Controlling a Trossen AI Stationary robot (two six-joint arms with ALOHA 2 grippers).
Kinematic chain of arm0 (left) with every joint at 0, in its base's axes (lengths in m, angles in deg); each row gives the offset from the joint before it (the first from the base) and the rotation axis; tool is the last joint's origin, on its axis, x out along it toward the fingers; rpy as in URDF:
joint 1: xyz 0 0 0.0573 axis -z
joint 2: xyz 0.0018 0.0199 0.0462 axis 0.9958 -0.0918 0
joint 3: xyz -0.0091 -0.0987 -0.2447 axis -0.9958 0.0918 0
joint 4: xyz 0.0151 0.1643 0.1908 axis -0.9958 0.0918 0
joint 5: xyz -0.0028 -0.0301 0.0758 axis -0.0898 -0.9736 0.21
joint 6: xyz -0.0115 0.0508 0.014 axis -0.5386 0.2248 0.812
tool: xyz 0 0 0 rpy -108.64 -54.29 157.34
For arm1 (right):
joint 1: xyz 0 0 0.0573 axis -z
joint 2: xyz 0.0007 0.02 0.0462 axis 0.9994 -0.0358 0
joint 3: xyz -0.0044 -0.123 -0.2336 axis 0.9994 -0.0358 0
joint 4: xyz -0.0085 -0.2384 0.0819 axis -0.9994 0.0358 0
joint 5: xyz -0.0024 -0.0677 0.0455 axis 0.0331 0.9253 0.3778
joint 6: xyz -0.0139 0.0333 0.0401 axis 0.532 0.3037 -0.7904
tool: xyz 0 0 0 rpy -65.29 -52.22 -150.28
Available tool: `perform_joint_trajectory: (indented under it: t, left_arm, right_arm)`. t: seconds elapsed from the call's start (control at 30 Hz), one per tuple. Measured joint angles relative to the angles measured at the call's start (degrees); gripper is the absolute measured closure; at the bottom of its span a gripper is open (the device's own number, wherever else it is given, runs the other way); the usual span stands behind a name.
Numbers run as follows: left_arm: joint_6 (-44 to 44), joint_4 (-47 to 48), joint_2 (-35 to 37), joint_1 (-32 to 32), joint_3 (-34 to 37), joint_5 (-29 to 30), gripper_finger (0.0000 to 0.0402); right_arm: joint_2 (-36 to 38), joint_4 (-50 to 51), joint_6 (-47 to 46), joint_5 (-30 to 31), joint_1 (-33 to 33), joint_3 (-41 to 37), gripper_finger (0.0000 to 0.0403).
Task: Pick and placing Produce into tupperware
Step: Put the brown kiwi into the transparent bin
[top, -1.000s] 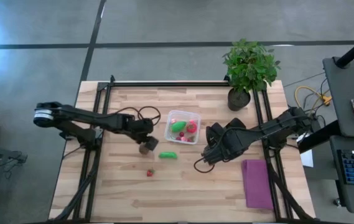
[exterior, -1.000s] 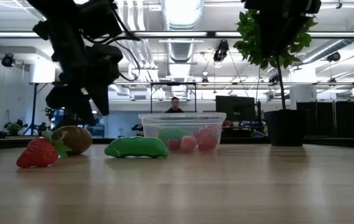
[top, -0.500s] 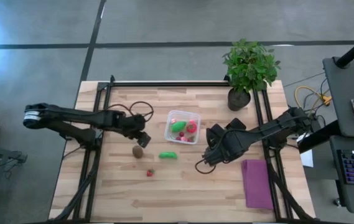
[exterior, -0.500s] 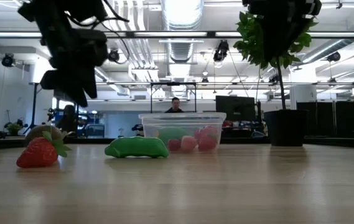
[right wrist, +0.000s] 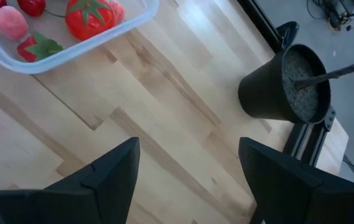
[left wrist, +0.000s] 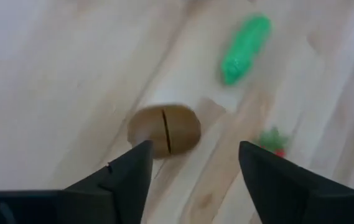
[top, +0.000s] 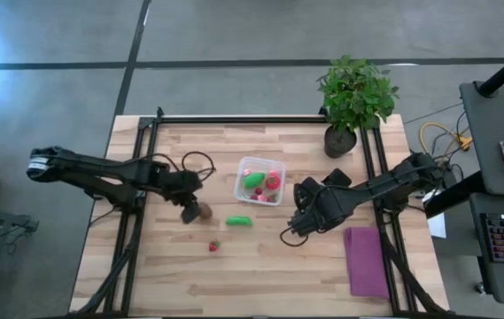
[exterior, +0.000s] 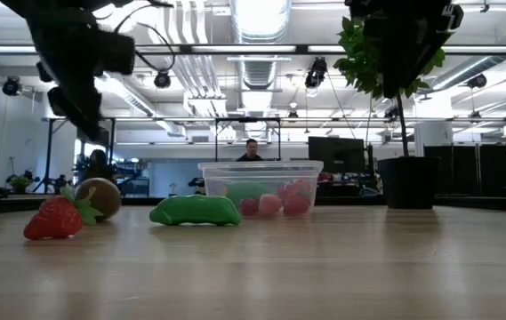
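The brown kiwi (top: 204, 212) lies on the wooden table, a cut line across it (left wrist: 164, 129). My left gripper (top: 189, 213) hangs open just to its left and above it (left wrist: 192, 149); the kiwi sits beyond the fingertips, untouched. A green oblong piece (top: 240, 221) and a strawberry (top: 213, 246) lie nearby. The clear tupperware (top: 260, 180) holds green and red produce. My right gripper (top: 316, 189) hovers open, right of the tupperware (right wrist: 71, 37), with nothing between its fingers.
A potted plant (top: 351, 97) stands at the table's far right, its black pot (right wrist: 285, 84) close to my right arm. A purple cloth (top: 365, 261) lies at the near right. Bare wood spreads along the near edge and the far left.
My left gripper has drawn back toward the table's left edge and risen, rolling about its own axis. It now stands beside the kiwi, no longer over it. The kiwi has rolled a little to the left and back again, staying on the table.
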Motion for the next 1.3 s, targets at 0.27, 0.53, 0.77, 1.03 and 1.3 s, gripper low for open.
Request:
perform_joint_trajectory:
  t: [0.27,0.53,0.77,1.03,1.3]
  left_arm:
    - [29.7,-1.3,-5.1,4.4,0.0,0.5,0.0159]
    - [44.4,-0.8,-11.5,4.8,-1.2,3.8,0.0159]
    - [50.0,2.6,-13.0,4.7,-2.9,3.2,0.0159]
    - [51.3,1.6,-13.0,4.8,-1.6,1.0,0.0159]
    - [57.8,-2.9,-19.0,5.0,-1.2,2.5,0.0159]
  right_arm:
    - [0.7,-0.4,0.1,-0.1,0.0,0.0,0.0138]
    - [2.2,-0.3,-1.3,-1.2,0.0,0.0,0.0138]
    - [2.4,-0.1,-2.4,-1.5,0.0,0.0,0.0138]
    - [2.4,-0.3,-3.1,-1.5,0.0,0.0,0.0138]
    - [2.4,-0.3,-3.9,-1.6,0.0,0.0,0.0138]
